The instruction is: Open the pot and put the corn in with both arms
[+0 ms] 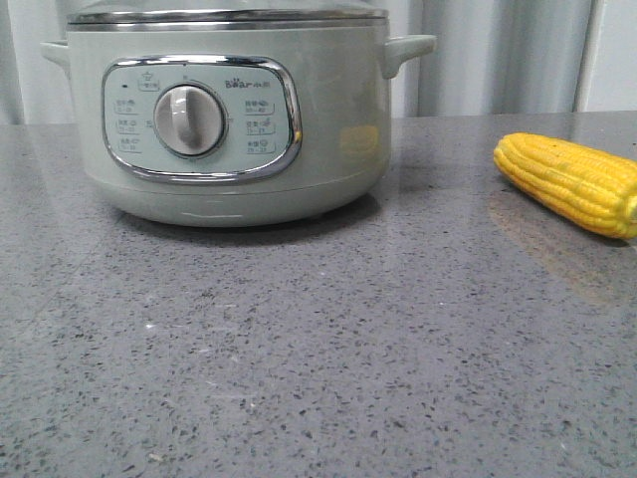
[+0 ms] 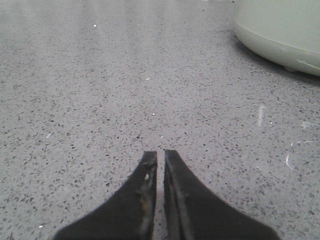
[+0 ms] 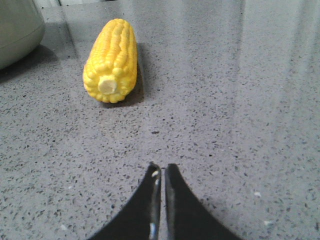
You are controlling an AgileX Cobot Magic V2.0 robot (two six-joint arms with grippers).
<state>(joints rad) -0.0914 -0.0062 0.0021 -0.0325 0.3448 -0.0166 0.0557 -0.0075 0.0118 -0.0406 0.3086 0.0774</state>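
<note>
You have the table (image 1: 318,378), a grey speckled slab, filling every view, with the pot (image 1: 234,119) standing on it at rear left in the front view. Only that view gives you its face: the chrome-framed panel (image 1: 202,119), the grey dial (image 1: 189,119), a handle (image 1: 410,50) on each side, and the lid (image 1: 229,14) seated on the steel rim, so the pot is closed and you cannot see what is inside. The left wrist view catches just the pot's lower wall (image 2: 280,35), and the right wrist view a sliver of it (image 3: 17,30). The corn (image 1: 572,181) lies on the table well to the right of the pot, apart from it, partly cut by the frame edge in the front view; the right wrist view shows you its whole length (image 3: 111,60) with the cut stalk end facing the camera. Neither arm appears in the front view. The left gripper (image 2: 160,156) hovers over bare table with its fingers nearly together, holding nothing; the right gripper (image 3: 161,169) is the same, near the corn but not touching it.
</note>
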